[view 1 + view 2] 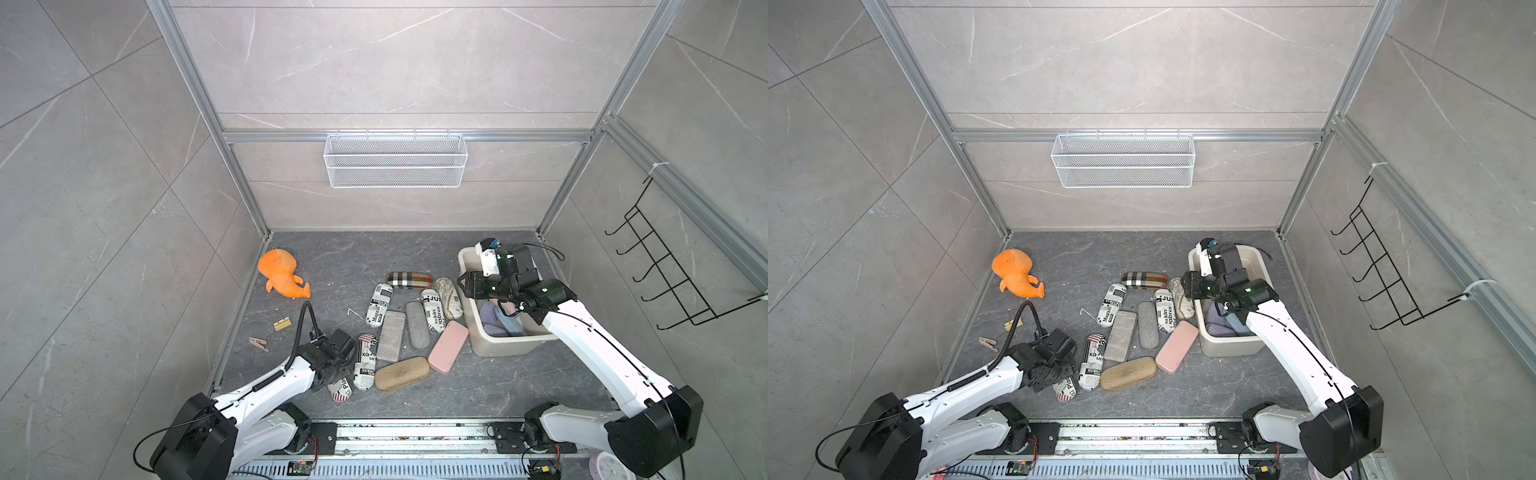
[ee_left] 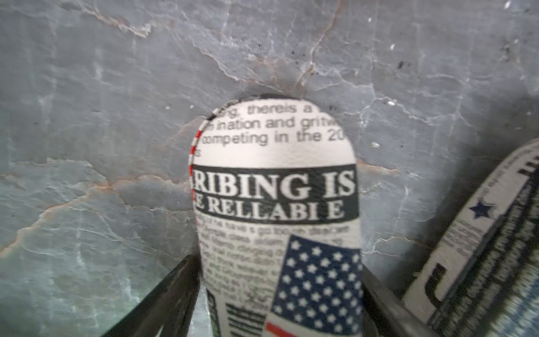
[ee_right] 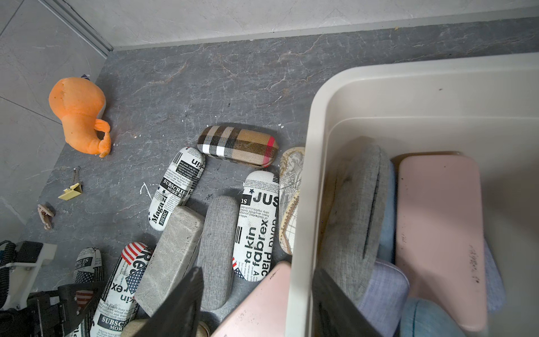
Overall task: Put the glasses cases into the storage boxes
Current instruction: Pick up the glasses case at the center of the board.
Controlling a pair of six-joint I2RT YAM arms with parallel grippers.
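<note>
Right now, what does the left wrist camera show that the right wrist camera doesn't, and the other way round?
Only the left wrist view: a close-up of one newspaper-print case, with the left gripper flanking its sides. Only the right wrist view: the cream tub holding several cases, the plaid case and the orange plush toy. Both: that same newspaper-print case, small in the right wrist view, and the dark stone-look floor.

Storage box (image 1: 505, 347): right of centre, glasses cases (image 3: 437, 218) inside. Loose cases (image 1: 417, 330): floor (image 1: 345, 257), just left of it. Plush toy (image 1: 282, 274): far left.
</note>
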